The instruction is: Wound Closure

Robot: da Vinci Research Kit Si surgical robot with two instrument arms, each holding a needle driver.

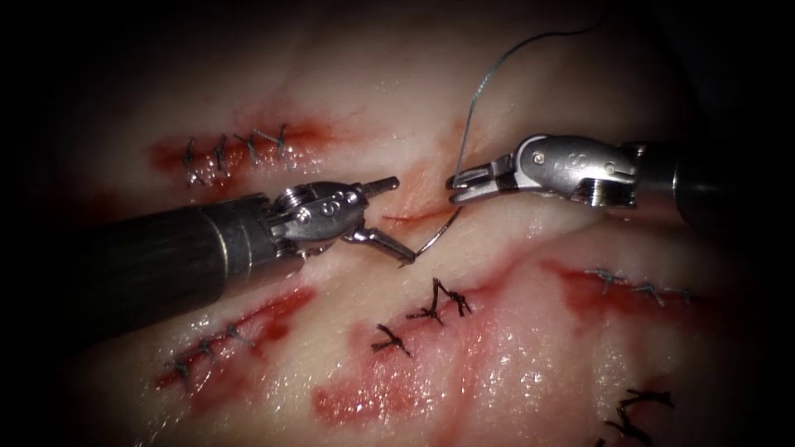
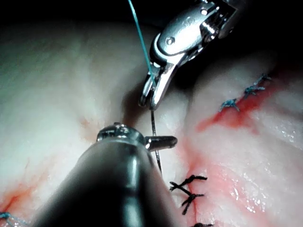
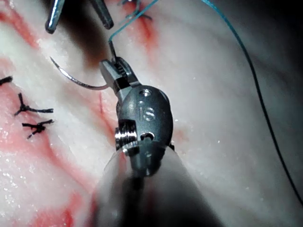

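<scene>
A: The left claw (image 1: 396, 219)?
B: Spread wide, holding nothing, at nine o'clock of the needle (image 1: 437, 234).
A: The right claw (image 1: 460, 187)?
B: Clamped on the needle's thread end; needle free above the tissue (image 1: 530, 348), thread (image 1: 480, 91) rising toward twelve.

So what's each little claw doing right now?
Right tool shut on needle near its thread end, needle free above tissue. Left tool open, empty, beside needle tip. Thread trails upward.
</scene>
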